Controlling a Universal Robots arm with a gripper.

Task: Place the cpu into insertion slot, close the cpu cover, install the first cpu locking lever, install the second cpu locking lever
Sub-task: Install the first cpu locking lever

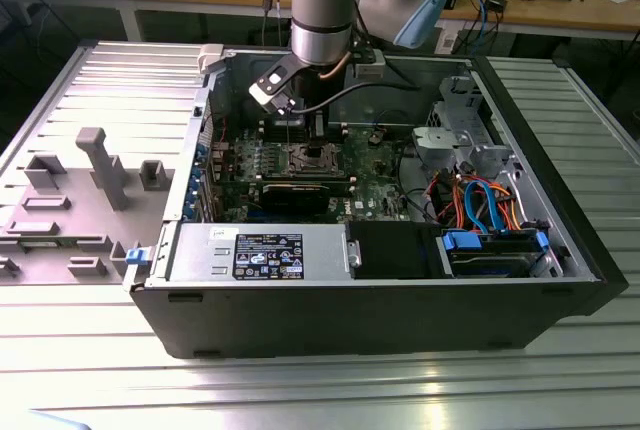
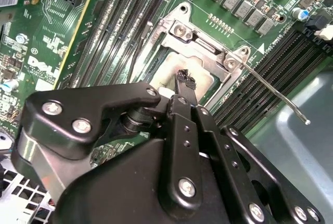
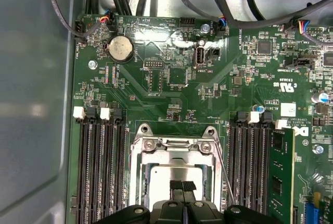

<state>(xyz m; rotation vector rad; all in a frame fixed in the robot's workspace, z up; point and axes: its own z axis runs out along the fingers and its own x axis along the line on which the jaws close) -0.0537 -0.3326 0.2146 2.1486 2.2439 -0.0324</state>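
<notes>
My gripper (image 1: 300, 142) hangs inside the open computer case, straight over the insertion slot (image 1: 312, 158). In both wrist views its black fingertips (image 3: 182, 186) (image 2: 184, 83) are shut together with nothing between them, just above the slot's middle. The cpu (image 3: 166, 174) (image 2: 169, 70) lies flat in the slot and hides the contact field. The silver cpu cover (image 3: 174, 148) (image 2: 203, 52) frames it and looks lowered. One thin wire locking lever (image 2: 276, 95) (image 3: 222, 169) sticks out free over the memory slots. A second lever (image 2: 136, 52) runs along the other side.
Black memory slots (image 3: 99, 166) flank the socket, and a green memory stick (image 3: 281, 172) stands in one. A coin battery (image 3: 119, 48) and cables (image 3: 234, 5) lie beyond. The power supply (image 1: 260, 250) and drive bay (image 1: 490, 250) fill the case front. A grey fixture plate (image 1: 90, 180) lies beside the case.
</notes>
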